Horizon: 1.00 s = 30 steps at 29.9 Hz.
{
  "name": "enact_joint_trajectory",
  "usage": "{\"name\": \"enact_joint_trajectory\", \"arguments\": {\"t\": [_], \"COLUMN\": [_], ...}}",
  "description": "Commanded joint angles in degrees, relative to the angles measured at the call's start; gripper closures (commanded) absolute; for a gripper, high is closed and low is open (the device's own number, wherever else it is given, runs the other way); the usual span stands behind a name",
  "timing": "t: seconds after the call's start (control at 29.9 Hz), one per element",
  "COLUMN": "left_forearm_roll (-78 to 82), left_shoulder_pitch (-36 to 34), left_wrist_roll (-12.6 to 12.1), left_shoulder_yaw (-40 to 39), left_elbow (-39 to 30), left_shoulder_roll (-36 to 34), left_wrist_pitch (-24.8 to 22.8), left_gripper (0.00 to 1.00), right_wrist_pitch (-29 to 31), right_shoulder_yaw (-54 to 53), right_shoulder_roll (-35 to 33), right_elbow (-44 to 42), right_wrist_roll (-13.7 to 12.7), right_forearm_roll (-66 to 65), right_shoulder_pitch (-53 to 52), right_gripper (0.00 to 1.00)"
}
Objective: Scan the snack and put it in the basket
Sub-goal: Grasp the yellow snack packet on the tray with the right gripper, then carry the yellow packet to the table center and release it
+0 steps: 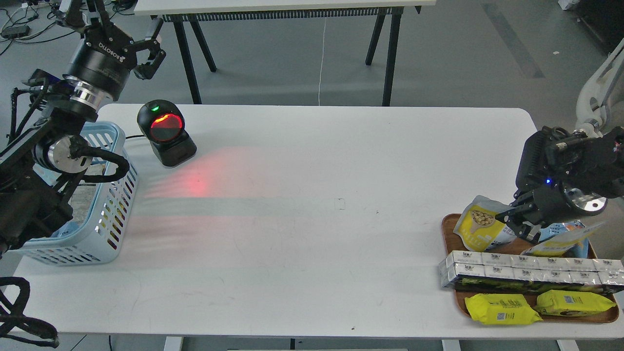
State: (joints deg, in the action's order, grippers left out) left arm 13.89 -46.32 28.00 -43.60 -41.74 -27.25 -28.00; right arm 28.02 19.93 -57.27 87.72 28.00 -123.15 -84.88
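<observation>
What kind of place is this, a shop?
Probably a lab mock-up of a shop checkout: a black countertop barcode scanner glowing red, a brown tray of packaged snacks, a light blue slotted plastic basket, cables on the floor.

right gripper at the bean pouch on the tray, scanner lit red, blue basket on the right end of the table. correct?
Not quite. In the head view the blue basket sits at the left end of the table, under the left arm, not the right end. The rest holds: the right gripper is at the bean pouch on the tray, and the scanner glows red.
</observation>
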Motion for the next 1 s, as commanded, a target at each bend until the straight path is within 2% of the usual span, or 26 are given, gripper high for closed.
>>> {"name": "enact_joint_trajectory", "arguments": {"t": [0.0, 0.13, 0.3, 0.5, 0.67, 0.8, 0.97], "left_forearm_roll": [0.00, 0.00, -0.09, 0.00, 0.09, 0.09, 0.09], "left_shoulder_pitch": [-0.17, -0.26, -0.26, -0.52, -0.52, -0.35, -0.17], "left_wrist_roll": [0.00, 0.00, 0.00, 0.00, 0.00, 0.00, 0.00], "left_shoulder_yaw": [0.00, 0.09, 0.00, 0.18, 0.71, 0.62, 0.62], "left_elbow": [-0.01, -0.01, 0.08, 0.08, -0.19, -0.36, -0.45], "left_shoulder_roll": [-0.08, -0.08, 0.01, -0.34, -1.66, -2.54, -2.54], "left_wrist_pitch": [0.00, 0.00, 0.00, 0.00, 0.00, 0.00, 0.00], "left_gripper": [0.00, 0.00, 0.00, 0.00, 0.00, 0.00, 0.00], "right_wrist_pitch": [-0.02, -0.02, -0.02, -0.02, -0.02, -0.02, -0.02], "right_shoulder_yaw": [-4.97, -5.78, -5.60, -5.16, -3.76, -2.09, -1.03], "right_shoulder_roll": [0.14, 4.17, 17.87, 35.80, 46.18, 49.89, 50.86], "right_elbow": [0.44, -0.09, -2.80, -11.24, -17.13, -17.76, -17.67], "right_wrist_roll": [0.00, 0.00, 0.00, 0.00, 0.00, 0.00, 0.00], "right_forearm_roll": [4.57, 9.24, 13.02, 12.76, 12.76, 12.94, 13.11], "right_shoulder_pitch": [-1.68, -8.00, -12.67, -11.89, -10.57, -10.57, -10.57], "right_gripper": [1.00, 1.00, 1.00, 1.00, 1.00, 1.00, 1.00]}}
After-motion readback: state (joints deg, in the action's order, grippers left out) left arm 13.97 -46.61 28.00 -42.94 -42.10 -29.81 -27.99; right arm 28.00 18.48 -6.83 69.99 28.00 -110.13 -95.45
